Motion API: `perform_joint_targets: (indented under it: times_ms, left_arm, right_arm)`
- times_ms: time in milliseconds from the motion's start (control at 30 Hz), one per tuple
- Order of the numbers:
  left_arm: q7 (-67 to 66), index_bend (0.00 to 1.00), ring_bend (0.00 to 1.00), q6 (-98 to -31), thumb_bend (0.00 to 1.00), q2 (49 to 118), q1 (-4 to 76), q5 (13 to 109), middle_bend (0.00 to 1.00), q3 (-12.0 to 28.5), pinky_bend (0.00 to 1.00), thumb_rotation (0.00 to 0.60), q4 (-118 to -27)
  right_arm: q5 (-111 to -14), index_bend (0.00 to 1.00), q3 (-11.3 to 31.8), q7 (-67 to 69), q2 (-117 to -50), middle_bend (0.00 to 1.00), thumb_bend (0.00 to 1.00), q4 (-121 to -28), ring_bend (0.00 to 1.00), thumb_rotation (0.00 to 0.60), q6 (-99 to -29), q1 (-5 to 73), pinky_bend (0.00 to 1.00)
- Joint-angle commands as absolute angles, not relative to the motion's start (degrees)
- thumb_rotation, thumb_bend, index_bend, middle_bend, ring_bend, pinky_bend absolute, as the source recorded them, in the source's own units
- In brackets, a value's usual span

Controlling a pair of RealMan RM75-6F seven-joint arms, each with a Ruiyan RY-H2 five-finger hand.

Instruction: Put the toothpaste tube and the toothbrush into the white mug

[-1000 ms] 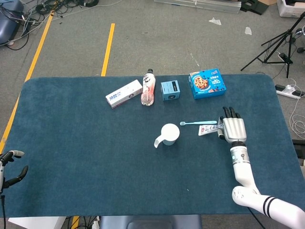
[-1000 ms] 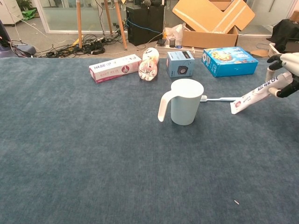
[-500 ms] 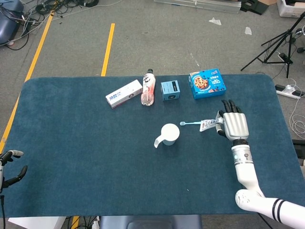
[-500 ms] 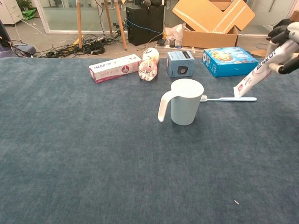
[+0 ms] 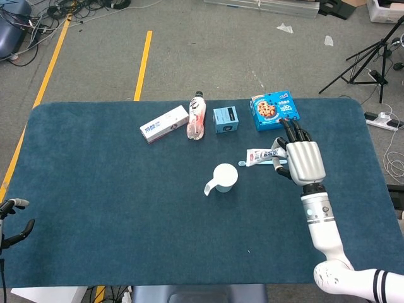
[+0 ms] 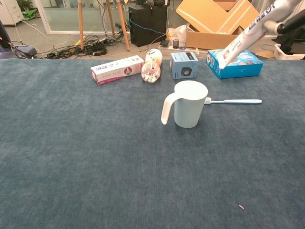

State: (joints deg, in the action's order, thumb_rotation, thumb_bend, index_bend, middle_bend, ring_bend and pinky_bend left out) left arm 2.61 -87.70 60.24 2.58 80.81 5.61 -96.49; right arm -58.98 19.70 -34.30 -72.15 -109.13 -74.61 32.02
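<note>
Lifted well clear of the table since a second ago, the toothpaste tube (image 6: 249, 29) now hangs in the air, clamped in the right hand (image 5: 300, 159), which has carried it up and toward the white mug (image 6: 188, 103). Earlier the tube lay low beside the toothbrush; now, in the chest view, it slants down from the upper right corner, its lower end in front of the blue cookie box (image 6: 242, 63). In the head view the tube sticks out leftward from the dark fingers (image 5: 291, 130), its free end still short of the mug and above the brush.

With the tube gone from its side, the toothbrush (image 6: 233, 101) lies flat on the blue table cover (image 5: 113, 189) where it was, bristle end just beside the mug's right wall, handle pointing away to the right. The mug stands upright near the middle of the table, handle toward the left front, with nothing seen inside it.

Along the far edge sit a pink and white carton (image 5: 164, 124), a bottle lying on its side (image 5: 197, 116), a small blue box (image 5: 225, 119) and the cookie box.

At the lower left corner of the head view the left hand (image 5: 14, 222) shows only in part, off the table's edge, much as before; its fingers are apart.
</note>
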Motion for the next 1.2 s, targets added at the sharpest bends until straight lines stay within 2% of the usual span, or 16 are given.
perform_joint_targets:
  times_ms: [33, 467, 1200]
  left_arm:
    - [2.6, 0.39, 0.45, -87.8, 0.29, 60.2, 2.5, 80.8, 0.44, 5.6, 0.45, 0.600, -96.5]
    - [2.7, 0.39, 0.45, -88.1, 0.29, 60.0, 2.3, 80.8, 0.44, 5.7, 0.45, 0.600, -96.7]
    - [4.2, 0.39, 0.45, -88.9, 0.29, 59.2, 1.7, 80.8, 0.44, 6.1, 0.45, 0.600, -96.8]
  right_arm:
    - [-60.3, 0.60, 19.6, -35.5, -71.3, 0.13, 0.34, -111.8, 0.00, 0.600, -75.8, 32.5, 0.21]
    - [-60.8, 0.60, 17.2, -37.5, -73.9, 0.13, 0.34, -112.8, 0.00, 0.600, -75.2, 34.7, 0.21]
    - [-56.4, 0.60, 15.0, -39.2, -81.9, 0.13, 0.34, -104.3, 0.00, 0.600, -72.0, 39.1, 0.21]
